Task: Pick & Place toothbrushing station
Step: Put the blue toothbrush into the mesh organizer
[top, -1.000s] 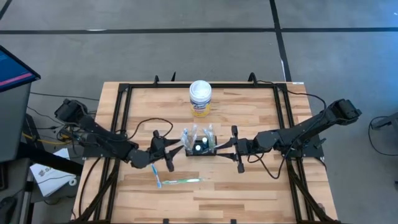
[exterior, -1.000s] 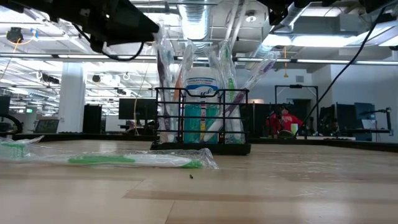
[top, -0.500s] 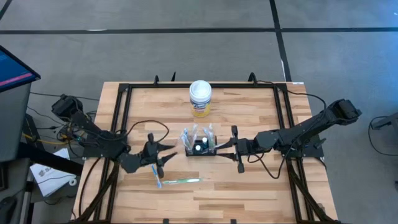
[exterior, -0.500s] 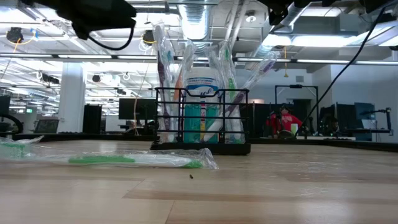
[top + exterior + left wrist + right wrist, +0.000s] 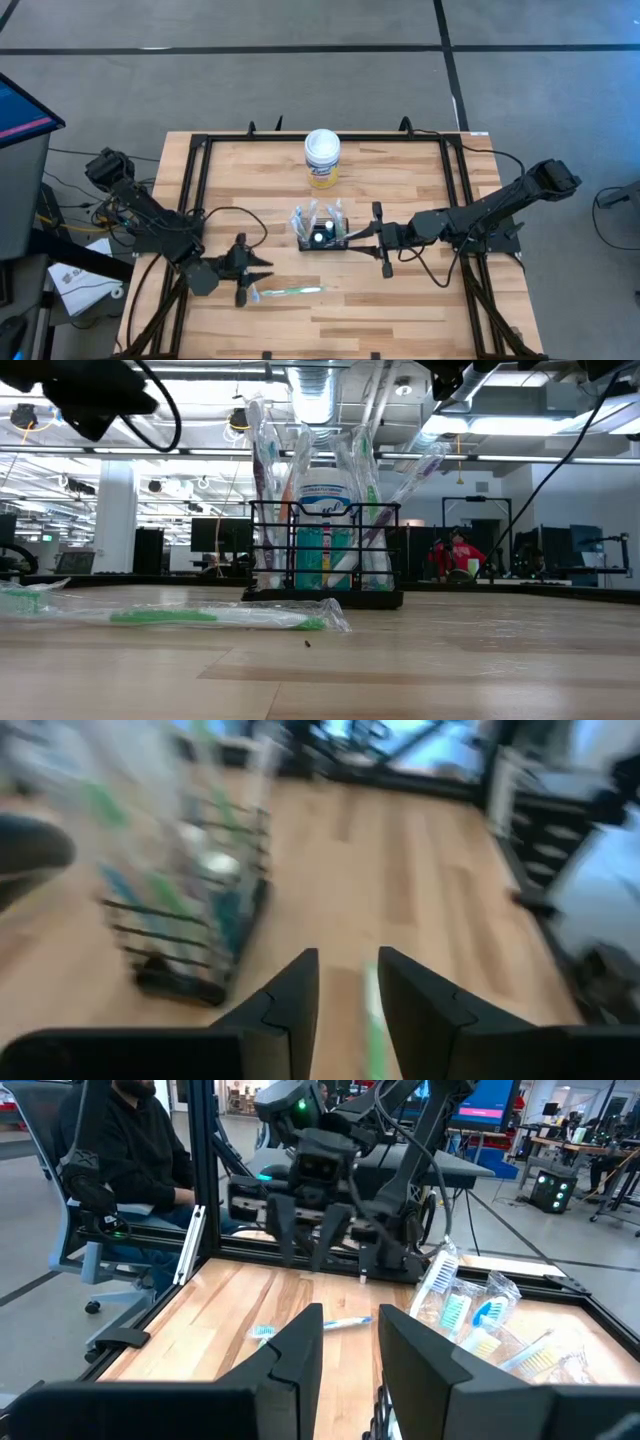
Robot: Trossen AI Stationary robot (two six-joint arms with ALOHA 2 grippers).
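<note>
The black wire caddy (image 5: 320,236) stands on its base at the table's middle, holding wrapped toothbrushes and two bottles of teal liquid; it also shows in the low view (image 5: 325,550) and the left wrist view (image 5: 190,910). A wrapped green toothbrush (image 5: 292,291) lies flat on the table nearer the front edge (image 5: 200,617). My left gripper (image 5: 258,273) is open and empty, above the table just left of that toothbrush, whose green shows between its fingers (image 5: 348,1010). My right gripper (image 5: 360,237) is open and empty, just right of the caddy (image 5: 350,1350).
A white-lidded round canister with a yellow label (image 5: 322,158) stands toward the far edge, behind the caddy. A black frame (image 5: 200,150) runs around the table top. A seated person (image 5: 120,1160) shows beyond the table's left side.
My left gripper has drawn back from the caddy, going toward the table's left and near edges, and now hangs beside the wrapped toothbrush. The caddy and the toothbrush have stayed where they were.
</note>
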